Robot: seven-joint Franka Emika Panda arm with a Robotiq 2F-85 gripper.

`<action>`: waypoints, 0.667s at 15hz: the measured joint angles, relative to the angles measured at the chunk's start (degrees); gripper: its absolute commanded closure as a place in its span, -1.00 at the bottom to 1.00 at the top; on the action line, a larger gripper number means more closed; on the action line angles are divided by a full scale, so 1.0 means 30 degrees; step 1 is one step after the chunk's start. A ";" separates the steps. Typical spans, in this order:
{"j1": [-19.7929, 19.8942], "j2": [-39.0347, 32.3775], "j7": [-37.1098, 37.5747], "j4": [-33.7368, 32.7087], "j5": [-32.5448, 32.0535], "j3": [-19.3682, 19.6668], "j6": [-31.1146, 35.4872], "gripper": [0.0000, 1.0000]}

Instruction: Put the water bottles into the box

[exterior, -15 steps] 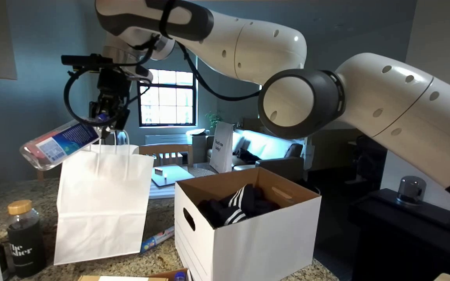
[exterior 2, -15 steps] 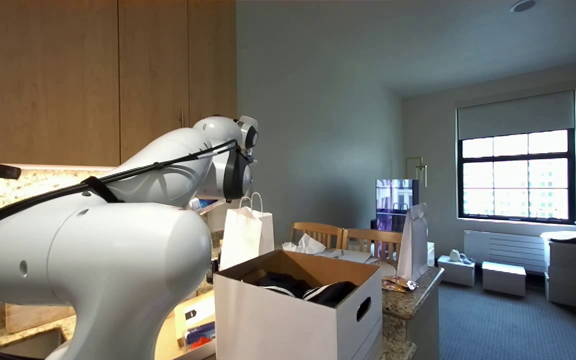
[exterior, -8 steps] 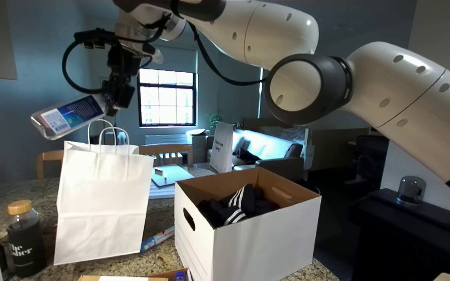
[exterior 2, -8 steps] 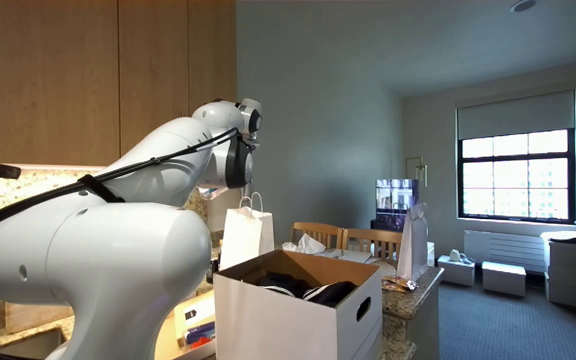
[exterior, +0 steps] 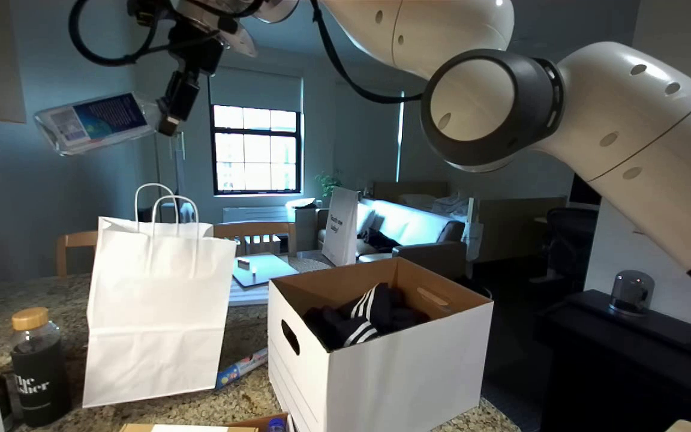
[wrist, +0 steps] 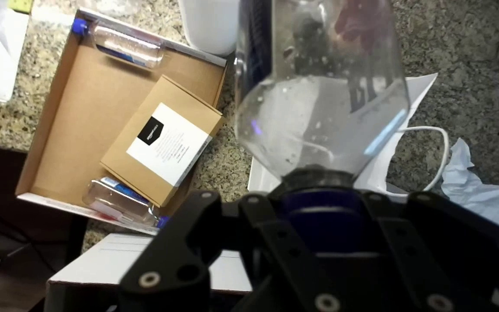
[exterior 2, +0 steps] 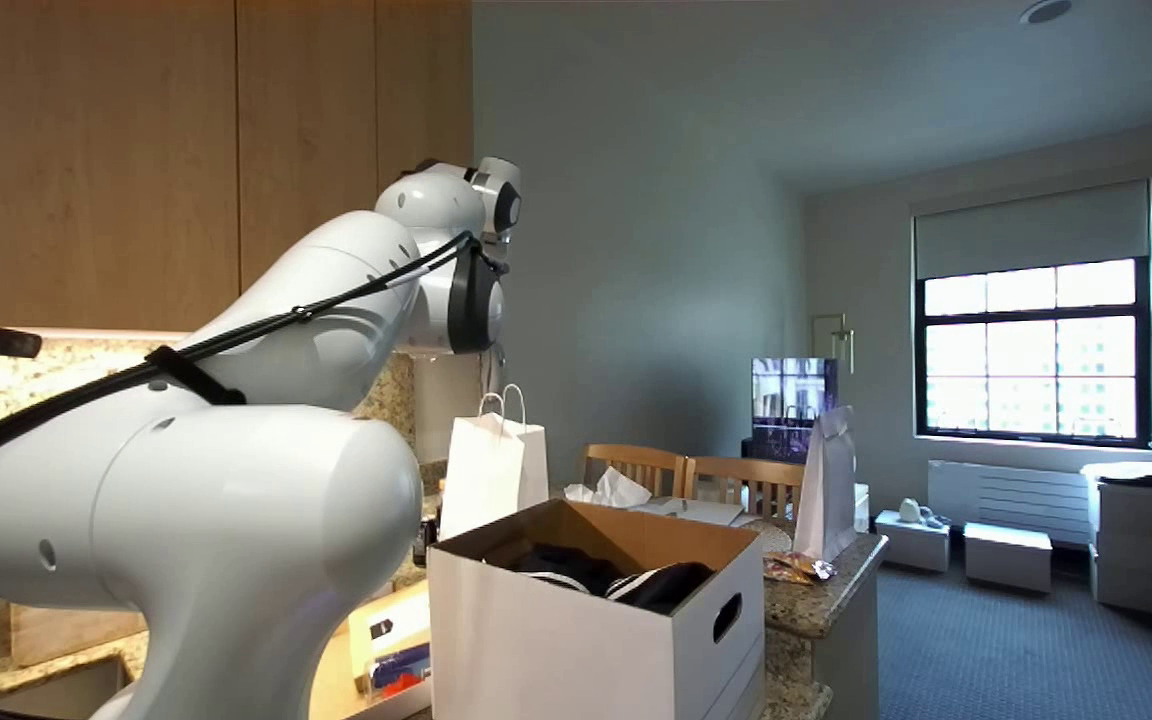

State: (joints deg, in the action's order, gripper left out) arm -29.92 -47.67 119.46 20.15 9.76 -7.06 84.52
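The hand is pinching a bottle by its capped end; the bottle is jutting sideways, base slightly lower, well above the tabletop. The bag is standing below, apart from it. Farther out, two more bottles are lying at opposite ends of a tray, a carton resting between them. The box is sitting beside the tray, lower than the hand, dark cloth lying inside.
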 measured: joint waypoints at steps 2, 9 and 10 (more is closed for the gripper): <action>-0.0003 0.0302 0.1264 0.0000 0.0000 -0.0057 0.0390 0.83; 0.0019 0.1461 0.3940 0.0001 0.0000 -0.0141 0.0927 0.85; 0.0064 0.1632 0.4200 0.0001 0.0000 -0.0201 0.0891 0.83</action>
State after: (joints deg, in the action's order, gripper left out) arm -29.73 -42.77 132.06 20.15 9.76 -7.67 87.20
